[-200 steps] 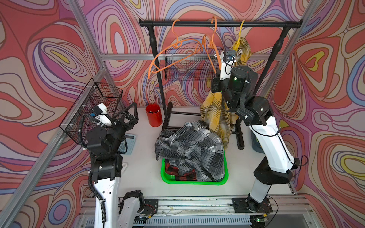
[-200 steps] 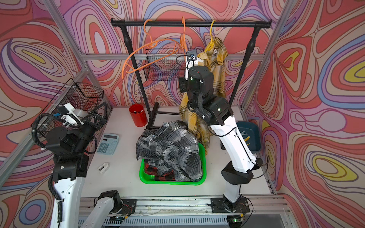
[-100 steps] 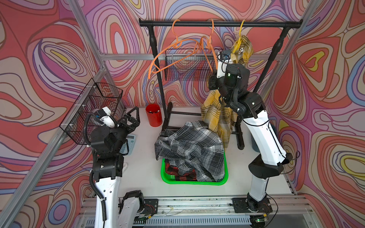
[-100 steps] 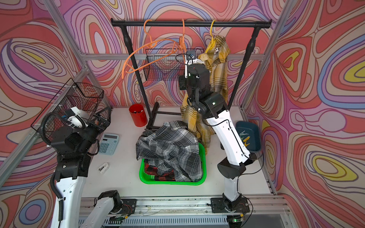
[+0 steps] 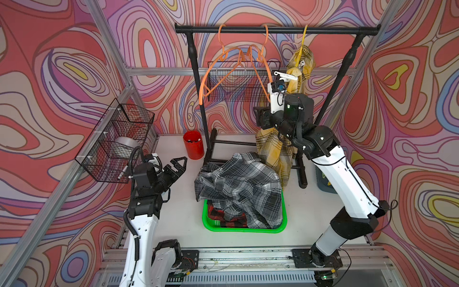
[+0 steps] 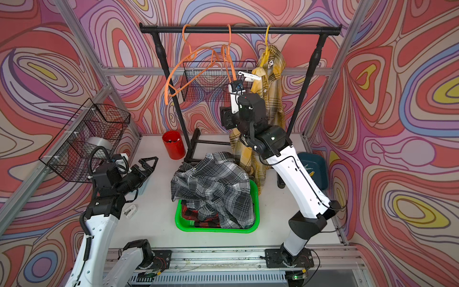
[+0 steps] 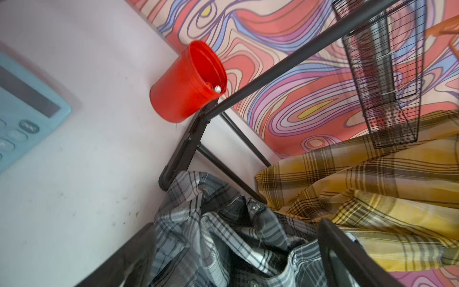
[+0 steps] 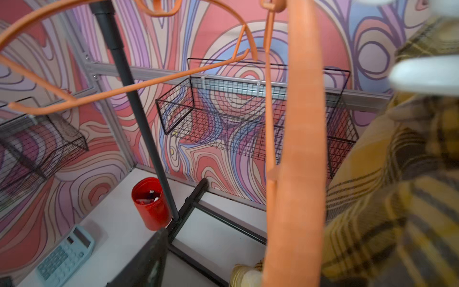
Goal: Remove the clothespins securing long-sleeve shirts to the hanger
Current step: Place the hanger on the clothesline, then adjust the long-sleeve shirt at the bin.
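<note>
A yellow-and-black plaid long-sleeve shirt [image 5: 296, 74] hangs from a yellow hanger [image 5: 303, 37] on the black rail. One white clothespin [image 5: 285, 75] sticks out from its shoulder and shows blurred in the right wrist view [image 8: 422, 74]. My right gripper [image 8: 236, 258] is just below and left of that pin, open and empty, with an orange hanger [image 8: 295, 174] hiding one finger. The grey plaid shirt [image 5: 238, 188] and the red-and-black one [image 5: 218, 215] lie in the green basket [image 5: 244, 229]. My left gripper [image 5: 179, 164] hovers open over the table, left of the basket.
Two bare orange hangers [image 5: 223, 67] hang on the rail [image 5: 273, 30]. A red cup [image 5: 193, 145] holding pens or markers stands by the rack's foot. A pale blue calculator [image 7: 19, 111], a small white clip [image 6: 130, 211], wire baskets [image 5: 116, 141] and a dark bin [image 6: 313, 169] are around.
My right gripper has opened and dropped a little from the shirt's collar; the white clothespin stays on the shirt. My left arm has lowered and swung toward the red cup.
</note>
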Action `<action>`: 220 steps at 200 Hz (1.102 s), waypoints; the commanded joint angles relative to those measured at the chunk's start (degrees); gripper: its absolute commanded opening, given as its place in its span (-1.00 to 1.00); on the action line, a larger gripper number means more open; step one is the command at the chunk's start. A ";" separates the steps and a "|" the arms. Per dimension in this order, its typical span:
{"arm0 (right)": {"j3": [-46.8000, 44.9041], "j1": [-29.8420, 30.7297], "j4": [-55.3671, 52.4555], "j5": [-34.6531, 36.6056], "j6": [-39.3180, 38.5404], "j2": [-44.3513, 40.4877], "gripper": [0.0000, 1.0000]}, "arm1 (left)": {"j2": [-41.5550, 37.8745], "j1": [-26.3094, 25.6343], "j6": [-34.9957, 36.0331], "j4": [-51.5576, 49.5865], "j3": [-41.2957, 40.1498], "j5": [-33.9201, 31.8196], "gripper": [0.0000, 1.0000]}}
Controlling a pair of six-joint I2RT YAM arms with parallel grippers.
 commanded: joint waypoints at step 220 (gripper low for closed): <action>-53.04 3.17 8.95 -18.84 12.65 -18.99 0.80 | 28.99 -11.39 -25.16 59.21 -9.72 24.82 -1.00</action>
